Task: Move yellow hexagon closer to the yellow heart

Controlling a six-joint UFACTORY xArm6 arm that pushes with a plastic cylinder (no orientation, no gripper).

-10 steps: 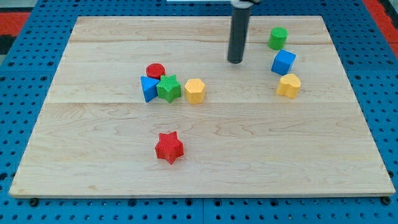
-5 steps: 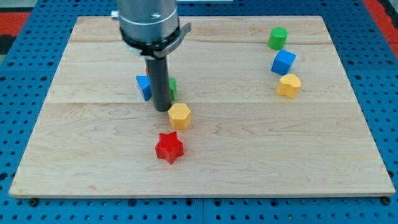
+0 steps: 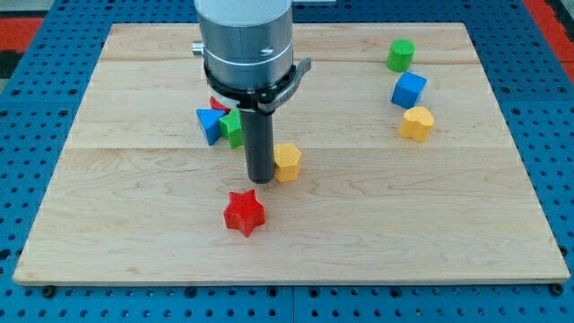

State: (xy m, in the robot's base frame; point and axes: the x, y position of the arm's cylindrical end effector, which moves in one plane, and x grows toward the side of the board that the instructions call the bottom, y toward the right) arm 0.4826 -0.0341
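While flat-top-up, yellow hexagon (image 3: 288, 162) just view-right of my tip (image 3: 261, 179); end effector a bare rod, empty.

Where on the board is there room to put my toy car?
Bare wood lies between the yellow hexagon and the yellow heart, and along the view's bottom right of the red star. It is crowded around my tip, by the blue and green blocks.

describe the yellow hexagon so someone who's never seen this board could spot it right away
On the wooden board, find the dark rod near the middle; my tip sits against the yellow hexagon, on its left in the view. The yellow heart is far off toward the view's right, and the red star lies just below.
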